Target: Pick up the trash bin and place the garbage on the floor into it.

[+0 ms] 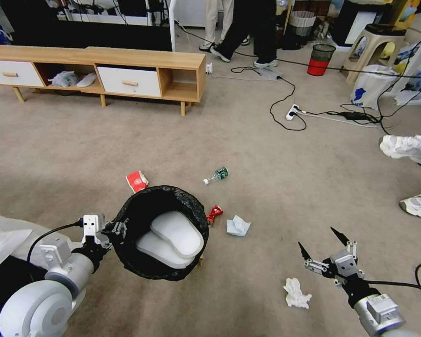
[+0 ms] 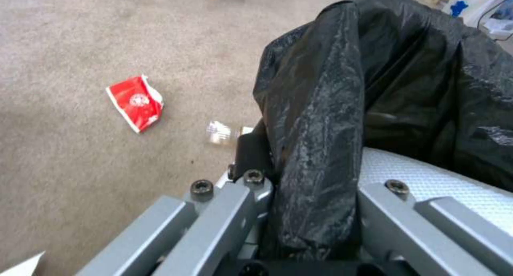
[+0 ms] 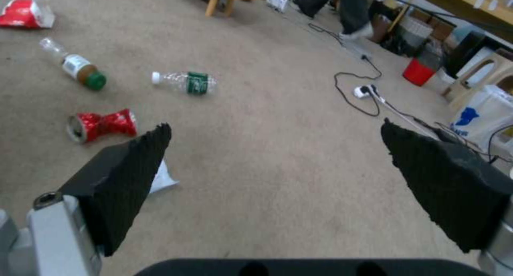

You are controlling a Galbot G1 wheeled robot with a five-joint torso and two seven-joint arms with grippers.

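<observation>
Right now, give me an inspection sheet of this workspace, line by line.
Surface: beige carpet floor, flat.
Job's things: trash bin lifted off the floor, black liner over its rim.
Litter on the floor: red-white packet, green-label bottle, second bottle, crushed red can, two white tissues.
Clutter: nothing else seen near the litter.
End effectors: left end effector shut on the bin's rim; right end effector open, above bare carpet.
Cables: black leads and a power strip farther off.
Surroundings: wooden cabinet, red bin.
</observation>
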